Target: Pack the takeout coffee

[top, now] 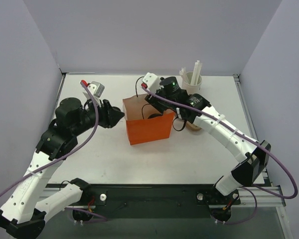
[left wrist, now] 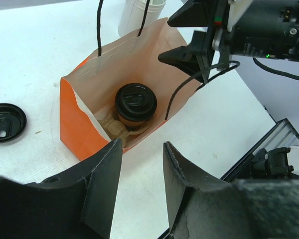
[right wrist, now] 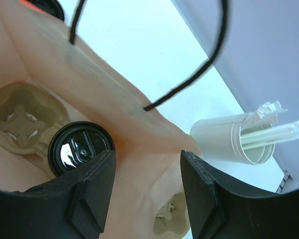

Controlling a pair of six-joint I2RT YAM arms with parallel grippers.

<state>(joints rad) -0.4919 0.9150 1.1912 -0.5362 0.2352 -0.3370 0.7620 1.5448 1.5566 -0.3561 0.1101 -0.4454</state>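
The takeout coffee (left wrist: pixel 135 102), a tan cup under a black lid, stands inside the open orange bag (left wrist: pixel 70 119), seated in a pulp carrier (right wrist: pixel 20 117). From the right wrist its lid (right wrist: pixel 79 147) shows partly behind my left finger. My right gripper (right wrist: pixel 147 157) hangs over the bag's right side; its jaws are apart and straddle the paper wall without pressing it. My left gripper (left wrist: pixel 143 149) is open and holds nothing, just off the bag's left side (top: pixel 127 122). In the top view the coffee (top: pixel 153 116) is only a dark spot in the bag.
A loose black lid (left wrist: pixel 6 122) lies on the table near the bag. A white cup of stirrers (top: pixel 193 79) stands at the back right. A tan pulp piece (top: pixel 193 127) sits right of the bag under my right arm. The bag's black cord handles (left wrist: pixel 189 87) hang loose.
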